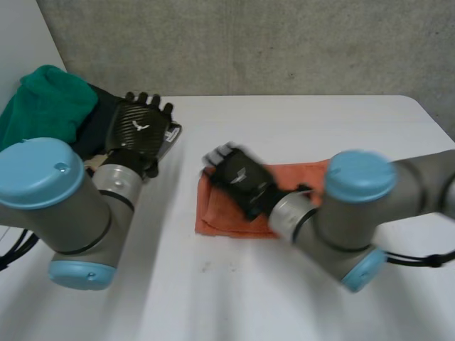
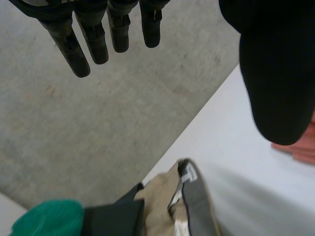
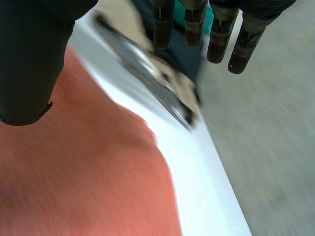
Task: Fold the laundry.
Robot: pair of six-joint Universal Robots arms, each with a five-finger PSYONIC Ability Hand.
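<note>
My right hand [image 1: 238, 179] is released, fingers straight, above the folded orange cloth [image 1: 220, 217], which lies in the middle of the bench [image 1: 306, 131]; I cannot tell if I touch it. My left hand [image 1: 140, 129] is released too, holding nothing, over the edge of the pile [image 1: 46, 106] of green, dark and tan clothes at the far left corner

The orange cloth [image 1: 227, 213] is matt and finely ribbed; the white counter [image 1: 298, 135] is smooth and matt. At its far left corner, the green cloth [image 1: 46, 99] looks fleecy. The wall [image 1: 249, 42] is rough concrete.
</note>
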